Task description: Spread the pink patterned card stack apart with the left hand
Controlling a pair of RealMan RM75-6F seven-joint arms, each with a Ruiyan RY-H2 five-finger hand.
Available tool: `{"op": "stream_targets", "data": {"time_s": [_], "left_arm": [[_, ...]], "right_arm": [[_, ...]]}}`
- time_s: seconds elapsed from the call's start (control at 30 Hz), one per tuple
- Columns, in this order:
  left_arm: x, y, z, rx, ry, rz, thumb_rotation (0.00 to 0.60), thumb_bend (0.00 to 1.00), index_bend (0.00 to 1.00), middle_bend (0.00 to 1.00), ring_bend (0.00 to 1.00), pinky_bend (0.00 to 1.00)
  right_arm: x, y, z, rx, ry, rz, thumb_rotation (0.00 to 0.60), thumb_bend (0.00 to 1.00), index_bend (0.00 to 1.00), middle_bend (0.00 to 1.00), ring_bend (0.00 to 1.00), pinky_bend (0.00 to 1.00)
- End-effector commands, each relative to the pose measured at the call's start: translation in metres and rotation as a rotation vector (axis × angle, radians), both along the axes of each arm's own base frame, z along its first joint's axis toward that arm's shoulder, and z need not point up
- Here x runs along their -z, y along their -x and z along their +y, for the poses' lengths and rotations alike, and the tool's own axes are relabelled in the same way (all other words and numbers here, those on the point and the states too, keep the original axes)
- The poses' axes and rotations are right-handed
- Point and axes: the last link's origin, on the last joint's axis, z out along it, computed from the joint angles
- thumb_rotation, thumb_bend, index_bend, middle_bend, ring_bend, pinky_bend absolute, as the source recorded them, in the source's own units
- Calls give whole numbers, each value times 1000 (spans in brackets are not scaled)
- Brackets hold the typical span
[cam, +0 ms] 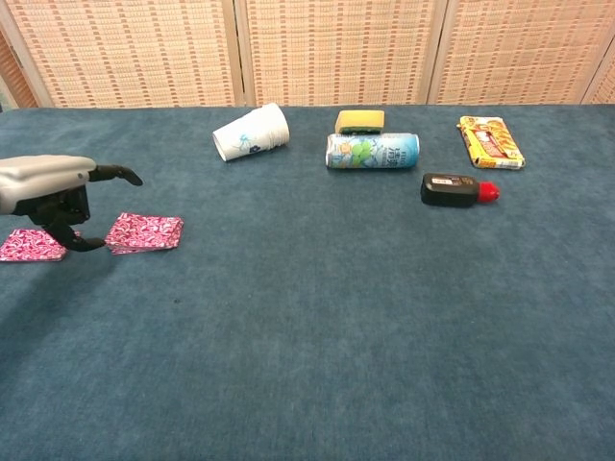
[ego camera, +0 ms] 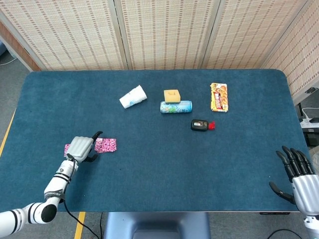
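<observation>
Two pink card piles lay on the near-left part of the blue table (ego camera: 159, 189), and the left hand (cam: 53, 192) hovered over the gap between them, holding nothing, its dark fingers (cam: 120, 174) loosely apart and pointing right and down. In the head view the hand covered most of the left pile (cam: 31, 245), so only its left corner showed; the right pile (cam: 144, 232) lay just beside the fingertips, and whether a fingertip touched its left edge could not be told. With the stack apparently already divided in two, the step seemed to be widening or fanning what remained. Doing it well would likely mean settling the fingertips flat and lightly on the top of the right pile, then dragging sideways with gentle pressure so the cards slid over one another rather than moving as a block on the soft cloth. Pressing too hard risked pushing the whole pile along. The right hand (ego camera: 295, 175) rested open at the near-right edge, well apart. On the far side lay a tipped paper cup (cam: 252, 132), a can (cam: 372, 151) and a sponge (cam: 359, 121).
</observation>
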Motion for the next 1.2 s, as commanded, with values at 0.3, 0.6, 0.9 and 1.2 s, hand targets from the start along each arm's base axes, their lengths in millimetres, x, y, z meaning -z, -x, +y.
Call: {"op": "stream_targets", "data": {"time_s": [0.3,0.6,0.9,1.2], "left_arm": [[17,-10,3,-13,22,15,600,312,101,1000,1000,1000],[27,-10,10,-17,-8,47,600,308,152,1000,1000,1000],[32,-6,12,-51,-12,59,600,306,185,1000,1000,1000],[36,-8,14,-74,-30,60,600,316,204,1000,1000,1000]], "right_arm": [[1,0,1,0,-5,4,600,132,88,31,0,98],[1,0,1,-2,-5,3,600,132,88,31,0,98],[1,0,1,-2,-6,3,600,131,89,31,0,98],[1,0,2,-3,-8,4,600,132,88,31,0,98]]}}
